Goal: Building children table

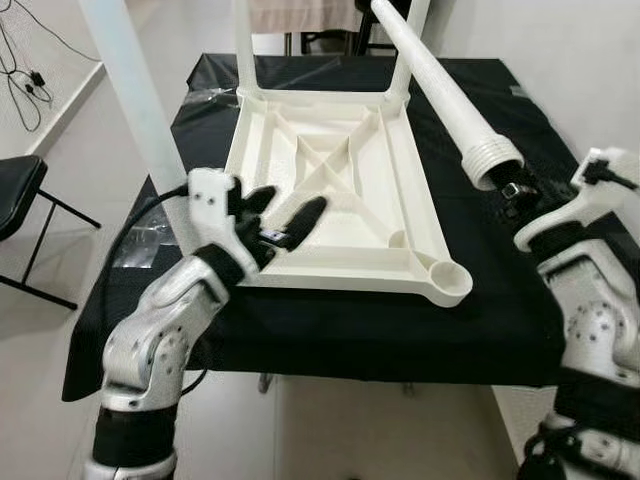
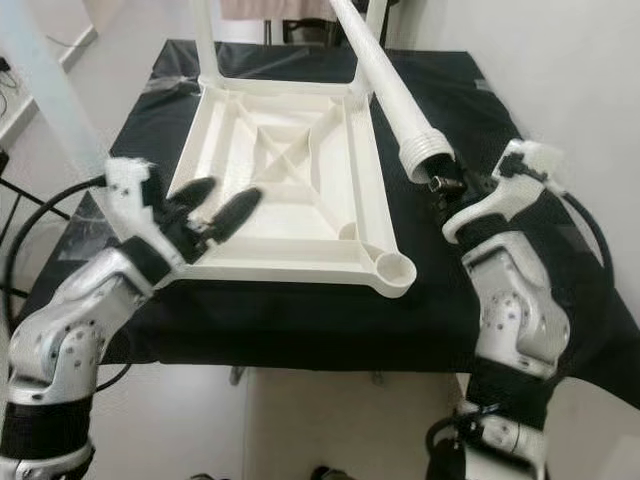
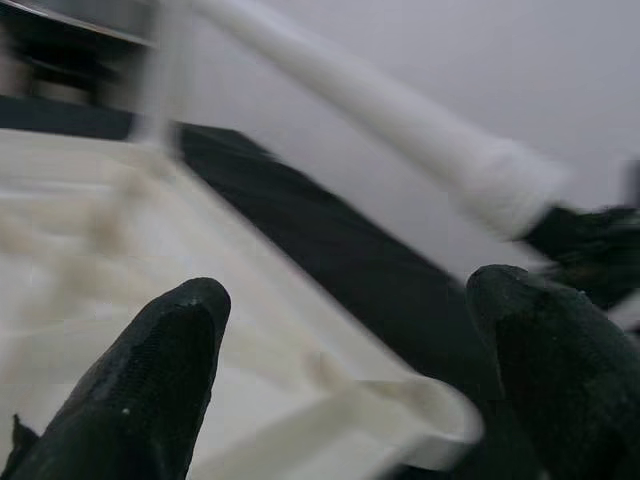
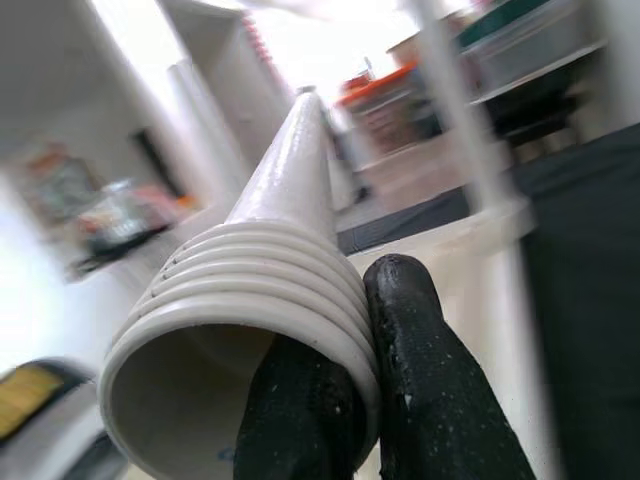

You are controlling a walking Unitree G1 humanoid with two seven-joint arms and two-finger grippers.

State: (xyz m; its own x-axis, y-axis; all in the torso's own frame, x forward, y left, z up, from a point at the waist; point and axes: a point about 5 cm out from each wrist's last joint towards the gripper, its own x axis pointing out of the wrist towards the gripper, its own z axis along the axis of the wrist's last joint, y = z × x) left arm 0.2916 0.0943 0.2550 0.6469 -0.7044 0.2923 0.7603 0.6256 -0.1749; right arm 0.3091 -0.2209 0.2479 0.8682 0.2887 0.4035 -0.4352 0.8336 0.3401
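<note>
A cream plastic children's tabletop (image 1: 330,180) lies upside down on a black-covered table (image 1: 400,330), its ribbed underside up. Two legs stand in its far corners, left leg (image 1: 245,45) and right leg (image 1: 408,60). The near right corner socket (image 1: 447,272) stands bare. My right gripper (image 1: 508,188) is shut on the threaded end of a loose white leg (image 1: 440,85), held in the air above the tabletop's right edge and slanting up and away. My left gripper (image 1: 283,220) is open at the tabletop's near left corner, fingers spread over the rim.
A black chair (image 1: 25,205) stands on the floor at the left, with cables (image 1: 25,75) by the wall behind it. A pale upright post (image 1: 135,100) rises close on the left. A white wall runs along the right side.
</note>
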